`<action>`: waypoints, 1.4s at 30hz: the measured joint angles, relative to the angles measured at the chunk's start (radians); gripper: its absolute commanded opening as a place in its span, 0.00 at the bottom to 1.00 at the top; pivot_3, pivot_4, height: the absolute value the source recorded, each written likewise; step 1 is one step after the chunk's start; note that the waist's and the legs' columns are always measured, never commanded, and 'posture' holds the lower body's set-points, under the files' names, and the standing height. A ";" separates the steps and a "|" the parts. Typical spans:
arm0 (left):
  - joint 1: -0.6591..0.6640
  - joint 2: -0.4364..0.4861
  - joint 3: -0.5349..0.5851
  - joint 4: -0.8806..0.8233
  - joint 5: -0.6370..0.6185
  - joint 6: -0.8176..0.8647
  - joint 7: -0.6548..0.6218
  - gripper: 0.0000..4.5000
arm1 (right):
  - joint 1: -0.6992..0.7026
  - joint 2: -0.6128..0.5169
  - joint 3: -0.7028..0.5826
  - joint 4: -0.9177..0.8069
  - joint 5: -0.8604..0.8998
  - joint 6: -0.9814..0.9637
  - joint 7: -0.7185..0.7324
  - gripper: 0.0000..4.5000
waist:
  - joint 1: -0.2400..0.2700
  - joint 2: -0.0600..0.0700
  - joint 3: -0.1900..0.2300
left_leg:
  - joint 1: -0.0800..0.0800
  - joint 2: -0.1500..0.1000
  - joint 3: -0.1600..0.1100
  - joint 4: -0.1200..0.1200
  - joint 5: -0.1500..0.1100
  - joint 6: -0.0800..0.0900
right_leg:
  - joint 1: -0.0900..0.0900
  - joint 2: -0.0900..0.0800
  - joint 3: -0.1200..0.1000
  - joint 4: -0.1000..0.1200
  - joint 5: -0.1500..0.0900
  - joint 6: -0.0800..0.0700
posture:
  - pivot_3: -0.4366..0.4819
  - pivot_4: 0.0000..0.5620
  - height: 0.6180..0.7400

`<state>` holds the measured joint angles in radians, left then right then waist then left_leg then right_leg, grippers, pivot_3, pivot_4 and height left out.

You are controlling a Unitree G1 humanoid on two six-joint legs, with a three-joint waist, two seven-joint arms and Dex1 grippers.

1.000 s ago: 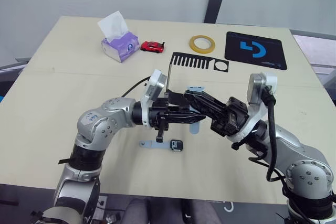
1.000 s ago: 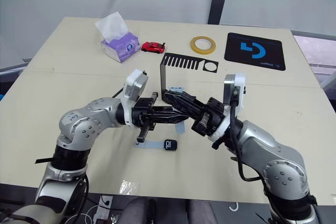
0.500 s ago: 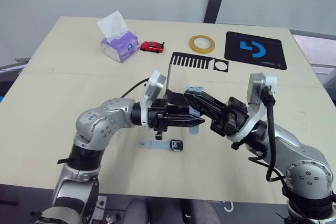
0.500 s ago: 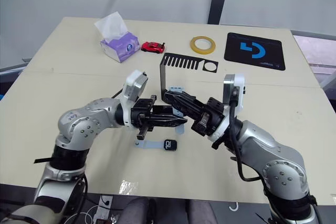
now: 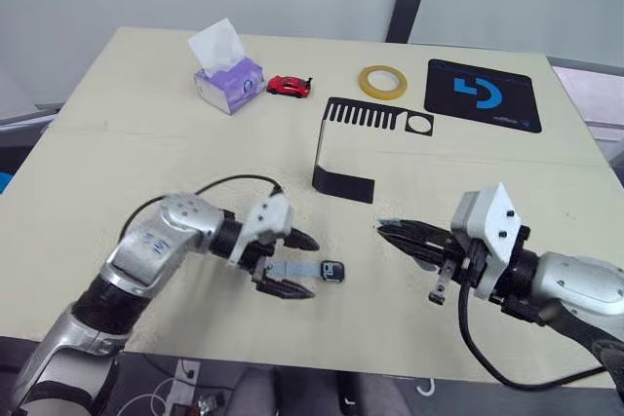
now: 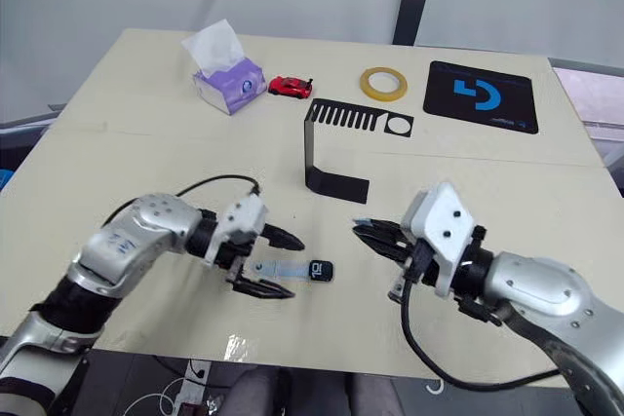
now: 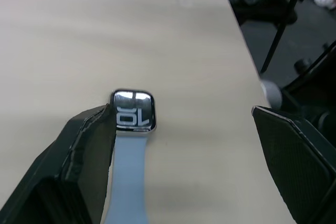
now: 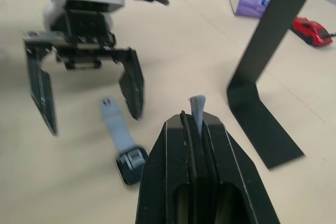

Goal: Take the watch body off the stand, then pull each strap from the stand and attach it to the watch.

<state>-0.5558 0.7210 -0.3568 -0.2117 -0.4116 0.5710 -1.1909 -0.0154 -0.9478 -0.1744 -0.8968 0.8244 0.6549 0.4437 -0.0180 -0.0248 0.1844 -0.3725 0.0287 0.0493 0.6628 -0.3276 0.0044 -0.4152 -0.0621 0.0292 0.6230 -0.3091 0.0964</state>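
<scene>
The watch body (image 5: 333, 271) lies flat on the bench (image 5: 117, 153) in front of the stand (image 5: 343, 148), one strap (image 5: 292, 268) already fitted. Left gripper (image 5: 290, 263) straddles it, jaws wide apart, likely to steady it. Right gripper (image 8: 192, 129) pinches the second strap (image 8: 198, 109), ready for attaching.

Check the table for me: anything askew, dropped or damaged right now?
Nothing stands out. The watch body lies flat on the table with one strap attached, between the open left gripper's fingers. The second strap is pinched in the right gripper. The stand is upright.
</scene>
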 measured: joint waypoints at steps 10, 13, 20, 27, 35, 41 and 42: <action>0.006 -0.161 -0.086 0.188 0.246 -0.203 0.121 0.98 | 0.335 0.030 -0.098 -0.024 -0.357 -0.200 0.086 0.00 | 0.015 0.000 0.000 | 0.003 -0.001 0.001 0.003 0.001 0.001 | 0.002 0.002 0.001 0.004 0.000 0.001 | 0.48 0.27 0.98; 0.017 -0.181 -0.087 0.189 0.270 -0.218 0.127 0.98 | 0.359 0.055 -0.099 -0.025 -0.401 -0.231 0.100 0.00 | 0.015 0.000 0.000 | 0.003 -0.001 0.001 0.003 0.001 0.001 | 0.002 0.002 0.001 0.005 0.000 0.001 | 0.48 0.27 0.98; 0.018 -0.236 -0.087 0.197 0.306 -0.218 0.149 0.98 | 0.376 0.093 -0.109 -0.026 -0.429 -0.243 0.114 0.00 | 0.017 0.000 0.000 | 0.003 -0.001 0.001 0.004 0.001 0.001 | 0.002 0.002 0.001 0.005 0.001 0.001 | 0.48 0.27 0.98; 0.018 -0.247 -0.089 0.197 0.316 -0.195 0.150 0.52 | 0.344 0.101 -0.109 -0.026 -0.428 -0.239 0.122 0.00 | 0.017 0.000 0.000 | 0.003 -0.001 0.001 0.004 0.001 0.001 | 0.002 0.002 0.001 0.005 0.001 0.001 | 0.48 0.27 0.98; 0.009 -0.240 -0.091 0.185 0.322 -0.162 0.138 0.38 | 0.298 0.121 -0.108 -0.026 -0.410 -0.218 0.122 0.00 | 0.016 0.000 0.000 | 0.004 -0.001 0.001 0.004 0.001 0.001 | 0.003 0.003 0.001 0.006 0.001 0.001 | 0.48 0.27 0.98; -0.001 -0.239 -0.092 0.186 0.325 -0.145 0.132 0.38 | 0.296 0.121 -0.107 -0.026 -0.410 -0.215 0.129 0.00 | 0.016 0.000 0.000 | 0.004 -0.001 0.001 0.004 0.001 0.001 | 0.003 0.003 0.001 0.007 0.001 0.001 | 0.48 0.27 0.98; -0.001 -0.238 -0.092 0.185 0.325 -0.144 0.131 0.38 | 0.295 0.121 -0.106 -0.026 -0.410 -0.215 0.131 0.00 | 0.016 0.000 0.000 | 0.004 -0.001 0.001 0.004 0.001 0.001 | 0.003 0.003 0.001 0.007 0.001 0.001 | 0.48 0.27 0.98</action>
<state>-0.5571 0.4832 -0.4483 -0.0263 -0.0869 0.4274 -1.0598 0.2791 -0.8269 -0.2808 -0.9223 0.4142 0.4396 0.5745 -0.0023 -0.0252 0.1840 -0.3685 0.0273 0.0504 0.6673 -0.3268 0.0053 -0.4126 -0.0594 0.0303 0.6297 -0.3085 0.0975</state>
